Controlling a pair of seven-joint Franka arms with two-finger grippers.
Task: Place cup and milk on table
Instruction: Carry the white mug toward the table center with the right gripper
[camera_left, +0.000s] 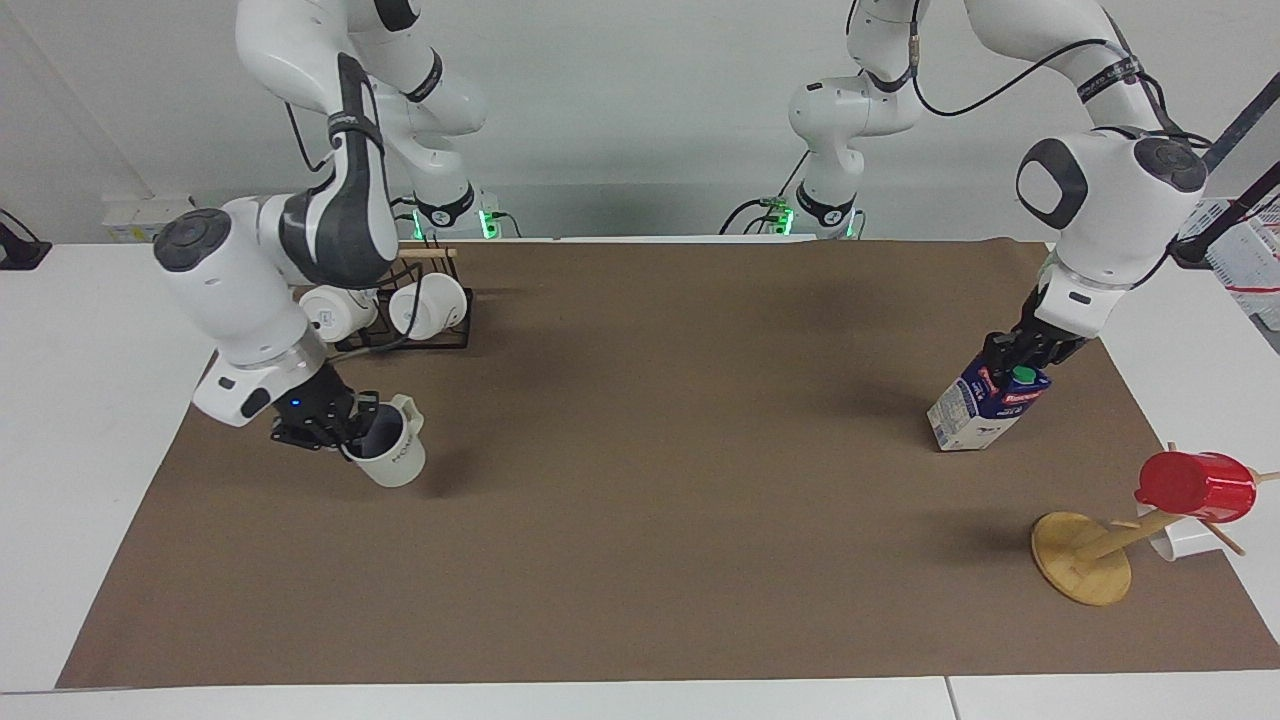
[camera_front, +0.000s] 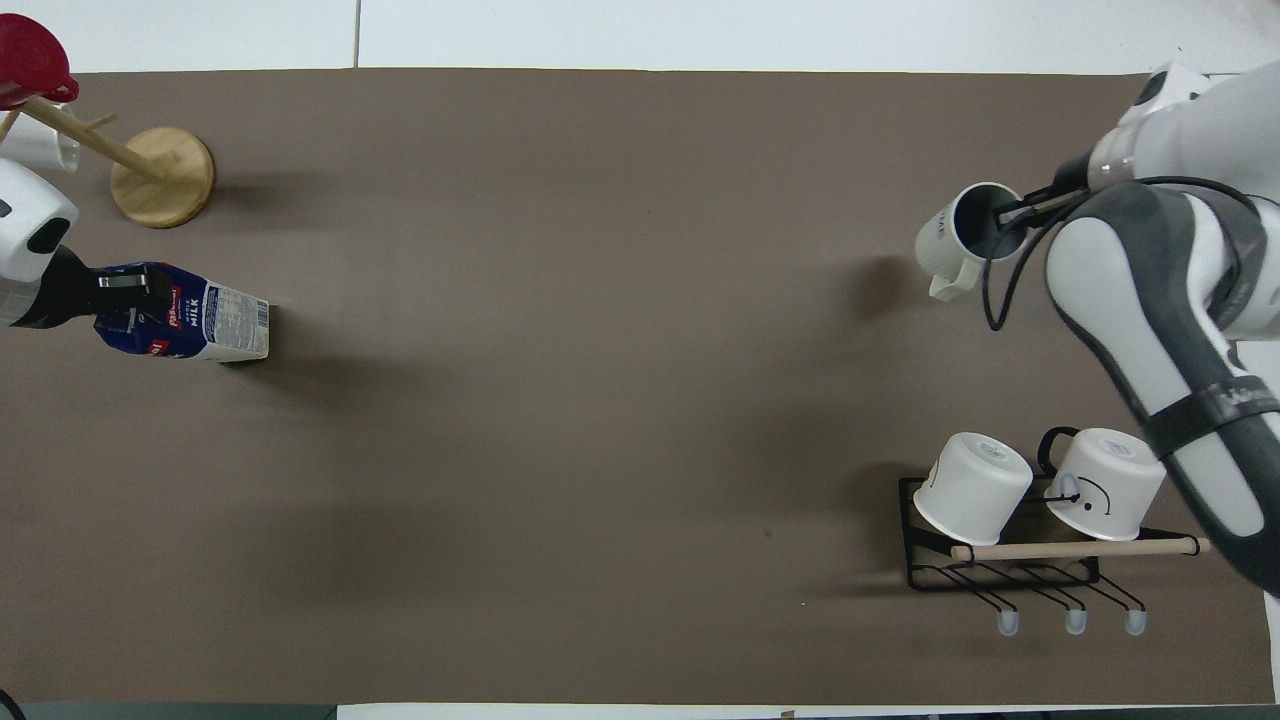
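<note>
The cream-white cup with a grey-blue inside hangs tilted from my right gripper, which is shut on its rim. The cup is held above the brown paper of the table, near the right arm's end. In the overhead view the cup casts a shadow apart from itself, and the right gripper reaches into its mouth. The blue and white milk carton leans tilted near the left arm's end. My left gripper is shut on its top by the green cap. The carton and the left gripper also show in the overhead view.
A black wire rack with two white mugs stands nearer to the robots than the cup. A wooden mug tree with a red cup and a white mug stands farther from the robots than the milk.
</note>
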